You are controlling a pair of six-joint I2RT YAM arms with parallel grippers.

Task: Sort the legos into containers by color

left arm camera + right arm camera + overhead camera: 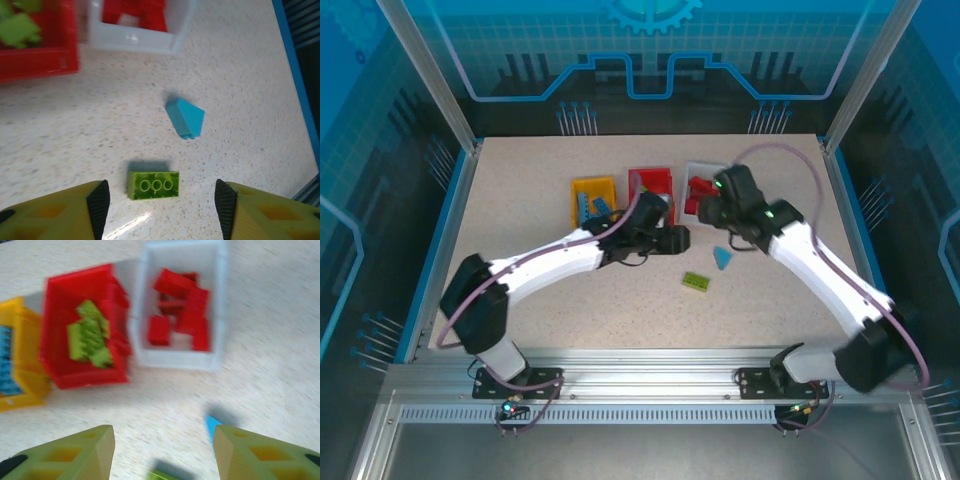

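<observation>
The left tool (161, 204) hangs over the worktop (75, 135), jaws apart and empty, above a lime green lego (153, 185) lying flat. The right tool (162, 445) is also spread and empty. A blue lego (186, 118) lies slightly farther right. Beyond, left to right, stand the yellow bin (20, 400) holding blue pieces, the red bin (82, 377) holding green, and the white bin (175, 360) holding red.

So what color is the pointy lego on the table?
The pointy lego is light blue; left wrist view shows it best.
</observation>
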